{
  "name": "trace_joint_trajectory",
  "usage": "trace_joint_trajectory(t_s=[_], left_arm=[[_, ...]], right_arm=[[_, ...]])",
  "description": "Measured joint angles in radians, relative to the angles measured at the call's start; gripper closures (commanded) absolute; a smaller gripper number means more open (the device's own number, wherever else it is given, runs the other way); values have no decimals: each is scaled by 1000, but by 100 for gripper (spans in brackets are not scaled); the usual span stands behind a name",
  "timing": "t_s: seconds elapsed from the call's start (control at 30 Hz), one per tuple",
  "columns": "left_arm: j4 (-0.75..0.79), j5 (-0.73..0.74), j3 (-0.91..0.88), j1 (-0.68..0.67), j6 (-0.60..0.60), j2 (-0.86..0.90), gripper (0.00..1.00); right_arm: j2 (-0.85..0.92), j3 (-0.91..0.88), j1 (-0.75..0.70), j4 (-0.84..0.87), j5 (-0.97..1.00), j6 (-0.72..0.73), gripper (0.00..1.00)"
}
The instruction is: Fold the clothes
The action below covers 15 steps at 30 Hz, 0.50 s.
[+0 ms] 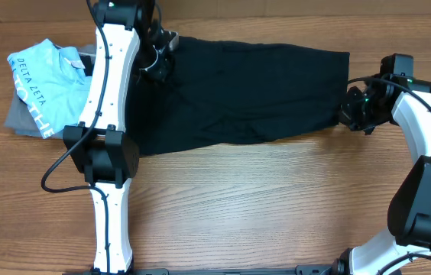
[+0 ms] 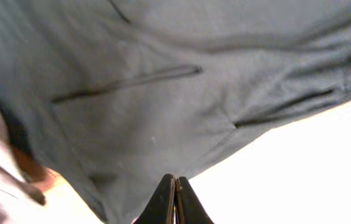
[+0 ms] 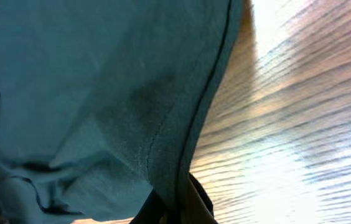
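Note:
The clothes (image 1: 246, 92) are one plain black garment spread flat across the far half of the wooden table. My left gripper (image 1: 160, 63) is above its left part. In the left wrist view its fingers (image 2: 175, 182) are pressed tight together right at the cloth's edge (image 2: 163, 106). My right gripper (image 1: 347, 113) is at the garment's right edge. In the right wrist view the hem (image 3: 182, 124) runs down between the closed fingers (image 3: 178, 205), so they pinch the fabric.
A light blue shirt (image 1: 47, 80) with white lettering lies on grey folded garments (image 1: 18, 121) at the far left, beside my left arm (image 1: 108, 99). Bare wooden table (image 1: 261, 206) stretches in front of the black garment.

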Motion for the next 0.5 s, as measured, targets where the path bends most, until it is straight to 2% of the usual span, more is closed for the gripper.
trace_joint_trajectory(t_s=[0.23,0.33,0.5], left_arm=[[-4,25,0,-84,0,0,96],[-4,11,0,-137,-22,-5,96],[-4,-90,-29,-211,-88,-83,96]], right_arm=[[0,0,0,-7,-34,47,96],[0,0,2,31,-55,148,96],[0,-14,50,205,-57,364,96]])
